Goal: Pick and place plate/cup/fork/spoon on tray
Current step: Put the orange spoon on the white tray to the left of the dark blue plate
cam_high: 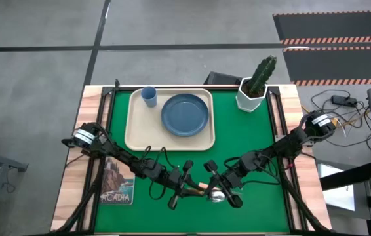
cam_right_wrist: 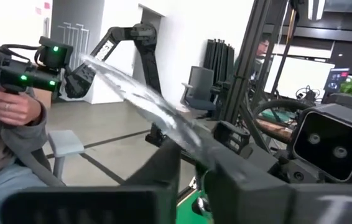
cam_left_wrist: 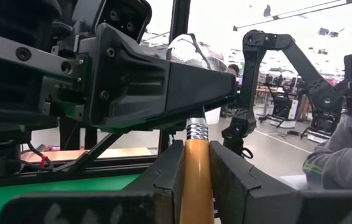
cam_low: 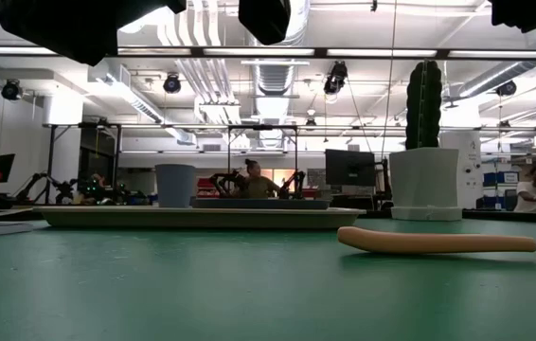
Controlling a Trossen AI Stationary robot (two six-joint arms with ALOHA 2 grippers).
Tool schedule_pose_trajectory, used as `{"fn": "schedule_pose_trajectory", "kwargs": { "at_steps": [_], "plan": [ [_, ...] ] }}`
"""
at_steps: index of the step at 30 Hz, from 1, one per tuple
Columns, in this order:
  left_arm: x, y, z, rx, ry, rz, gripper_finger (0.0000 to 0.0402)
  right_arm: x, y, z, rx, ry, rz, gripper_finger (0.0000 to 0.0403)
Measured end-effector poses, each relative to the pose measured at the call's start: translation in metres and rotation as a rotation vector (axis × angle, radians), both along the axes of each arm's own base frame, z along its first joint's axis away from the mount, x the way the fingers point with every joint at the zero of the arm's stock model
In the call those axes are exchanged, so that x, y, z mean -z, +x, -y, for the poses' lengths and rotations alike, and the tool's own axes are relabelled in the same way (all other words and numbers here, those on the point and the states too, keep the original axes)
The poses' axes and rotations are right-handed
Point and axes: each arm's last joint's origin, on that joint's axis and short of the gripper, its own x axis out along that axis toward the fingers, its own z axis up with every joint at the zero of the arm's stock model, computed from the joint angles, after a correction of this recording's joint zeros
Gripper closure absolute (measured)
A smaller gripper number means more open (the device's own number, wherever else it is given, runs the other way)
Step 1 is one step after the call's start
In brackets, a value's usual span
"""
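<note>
The cream tray (cam_high: 133,134) lies at the far left of the green mat, with the light-blue cup (cam_high: 149,96) and the slate-blue plate (cam_high: 185,115) standing on it; the low view also shows them, the cup (cam_low: 175,185) and the plate (cam_low: 259,203). My left gripper (cam_high: 189,182) and my right gripper (cam_high: 219,189) meet above the mat's near middle. Both are shut on the spoon (cam_high: 206,189). A second utensil with an orange-tan handle (cam_low: 429,241) lies flat on the mat; its head is out of view. My left gripper pinches the spoon's orange-tan handle (cam_left_wrist: 196,163) between its two fingers, close to the silver neck. The fingers lie along the handle. The spoon is lifted clear of the mat, about level. My right gripper pinches the spoon's silver bowl end (cam_right_wrist: 182,134) between its two fingers, coming from the table's right side. The shiny metal sticks out past the fingertips. My left gripper holds the other end.
A white hexagonal cactus pot (cam_high: 254,85) stands at the mat's far right corner, and it also shows in the low view (cam_low: 424,180). A booklet (cam_high: 118,182) lies at the near left edge. A person sits beyond the table (cam_right_wrist: 8,124).
</note>
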Motion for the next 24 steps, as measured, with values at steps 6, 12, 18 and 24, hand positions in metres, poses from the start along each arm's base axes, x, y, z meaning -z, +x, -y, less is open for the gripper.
{"fn": "schedule_pose_trajectory", "kwargs": {
  "at_steps": [6,12,18,24],
  "plan": [
    [0.0,0.0,0.0,0.0,-0.001,0.002,0.0355,0.0,0.0,0.0,-0.002,0.007,-0.012,0.0392],
    [-0.002,0.0,-0.001,-0.01,-0.005,0.008,0.0352,-0.004,-0.002,0.001,0.0,0.044,-0.04,0.0394],
    [-0.006,-0.001,-0.005,-0.049,0.0,0.024,0.0324,-0.006,-0.006,0.004,0.088,0.015,-0.133,0.0395],
    [-0.004,-0.002,-0.008,-0.084,0.012,0.018,0.0279,-0.013,-0.014,0.012,0.224,-0.04,-0.203,0.0395]
  ]
}}
